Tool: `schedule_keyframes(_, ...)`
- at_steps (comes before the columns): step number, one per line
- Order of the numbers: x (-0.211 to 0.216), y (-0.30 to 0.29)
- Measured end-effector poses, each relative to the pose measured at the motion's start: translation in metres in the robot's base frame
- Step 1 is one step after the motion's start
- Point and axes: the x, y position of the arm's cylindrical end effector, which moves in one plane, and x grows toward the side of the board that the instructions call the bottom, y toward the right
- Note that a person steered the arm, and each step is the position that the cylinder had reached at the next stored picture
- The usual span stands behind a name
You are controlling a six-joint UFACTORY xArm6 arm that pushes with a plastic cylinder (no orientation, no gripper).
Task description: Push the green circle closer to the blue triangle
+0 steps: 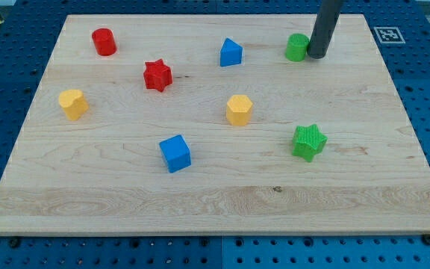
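The green circle [297, 47] sits near the view's top right of the wooden board. The blue triangle [231, 52] stands to its left, about a block's width and a half away. My rod comes down from the top edge, and my tip [317, 55] rests on the board right against the green circle's right side.
A red cylinder [104, 41] is at the top left, a red star [157, 75] below it, a yellow block [73, 103] at the left, a yellow hexagon [239, 109] in the middle, a blue cube [175, 152] lower down, a green star [308, 141] at the right. The board's edge [215, 230] runs along the bottom.
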Motion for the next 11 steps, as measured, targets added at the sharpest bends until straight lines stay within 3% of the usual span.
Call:
schedule_keyframes(2,-0.028,-0.011)
schedule_keyframes(5,0.001,-0.041)
schedule_keyframes(11,-0.002,-0.121)
